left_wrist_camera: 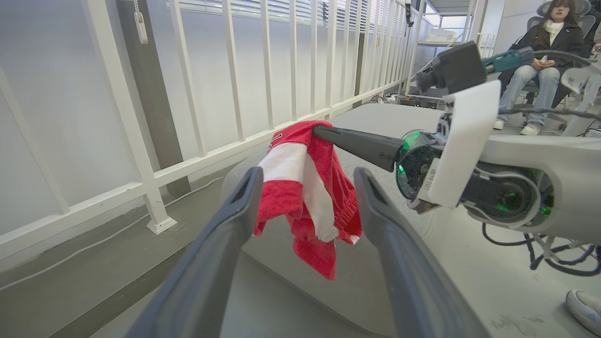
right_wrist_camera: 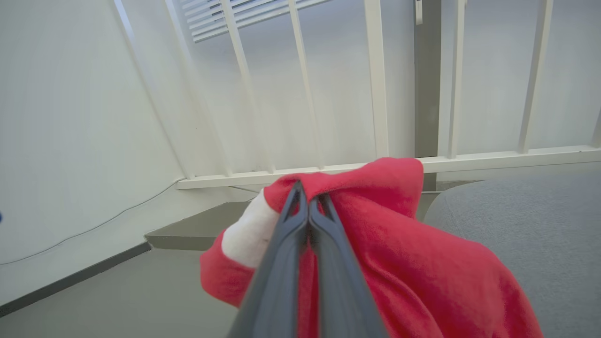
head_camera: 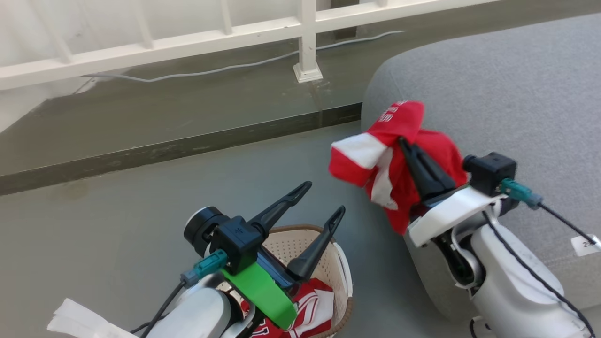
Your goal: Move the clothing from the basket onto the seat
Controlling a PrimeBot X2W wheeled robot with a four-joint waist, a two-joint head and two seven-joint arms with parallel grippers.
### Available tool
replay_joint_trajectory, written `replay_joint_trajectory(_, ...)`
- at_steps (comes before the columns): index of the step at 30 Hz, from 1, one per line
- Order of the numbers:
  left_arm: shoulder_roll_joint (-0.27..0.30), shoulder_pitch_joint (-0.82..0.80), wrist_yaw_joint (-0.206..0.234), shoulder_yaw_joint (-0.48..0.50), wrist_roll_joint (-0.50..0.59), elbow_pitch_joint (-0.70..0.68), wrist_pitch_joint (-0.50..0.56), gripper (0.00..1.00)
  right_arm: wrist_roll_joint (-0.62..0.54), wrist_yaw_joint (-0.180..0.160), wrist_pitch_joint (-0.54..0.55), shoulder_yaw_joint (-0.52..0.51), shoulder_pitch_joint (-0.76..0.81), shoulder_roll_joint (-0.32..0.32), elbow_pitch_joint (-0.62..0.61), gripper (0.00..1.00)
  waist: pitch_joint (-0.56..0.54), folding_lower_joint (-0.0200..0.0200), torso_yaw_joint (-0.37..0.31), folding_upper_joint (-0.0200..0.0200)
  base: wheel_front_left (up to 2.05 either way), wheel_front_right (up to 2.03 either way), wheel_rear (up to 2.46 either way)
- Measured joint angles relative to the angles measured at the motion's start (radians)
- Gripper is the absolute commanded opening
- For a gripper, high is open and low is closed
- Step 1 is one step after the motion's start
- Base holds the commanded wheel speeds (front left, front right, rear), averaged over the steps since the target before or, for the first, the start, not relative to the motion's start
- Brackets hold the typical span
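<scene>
A red garment with white panels (head_camera: 399, 150) hangs in the air beside the left edge of the grey seat (head_camera: 507, 94), with my right gripper (head_camera: 403, 141) shut on its upper fold. The same clothing (left_wrist_camera: 305, 197) (right_wrist_camera: 385, 225) drapes down from the closed fingers (right_wrist_camera: 305, 234). My left gripper (head_camera: 325, 199) stands open and empty above the cream basket (head_camera: 300, 244), its two fingers (left_wrist_camera: 220, 244) spread wide. More red and white clothing (head_camera: 310, 305) lies in the basket, partly hidden by my left wrist.
A white railing (head_camera: 305, 42) on a raised ledge runs along the back, with a cable on the ledge. A white tag on my left arm shows at the lower left. A person (left_wrist_camera: 540, 61) sits on a chair beyond the seat, and a shoe (left_wrist_camera: 584, 305) is nearby.
</scene>
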Motion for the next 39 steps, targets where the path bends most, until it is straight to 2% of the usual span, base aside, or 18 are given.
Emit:
replay_joint_trajectory(10, 0.017, 0.004, 0.010, -0.021, 0.022, -0.035, 0.036, 1.00, 0.007, -0.044, -0.001, -0.116, -0.007, -0.025, -0.018, 0.00, 0.047, 0.0000, -0.074, 0.0000, 0.00, 0.00, 0.00)
replay_joint_trajectory(28, 0.055, -0.011, 0.017, -0.027, 0.059, -0.075, 0.100, 1.00, 0.011, -0.069, -0.002, -0.291, -0.017, -0.015, -0.066, 0.00, 0.170, 0.0000, -0.228, 0.0000, 0.00, 0.00, 0.00)
replay_joint_trajectory(39, 0.057, -0.072, 0.016, -0.051, 0.066, -0.100, 0.132, 1.00, 0.016, -0.069, -0.003, -0.392, -0.164, -0.047, -0.035, 0.00, 0.265, 0.0001, -0.268, 0.0000, 0.00, 0.00, 0.00)
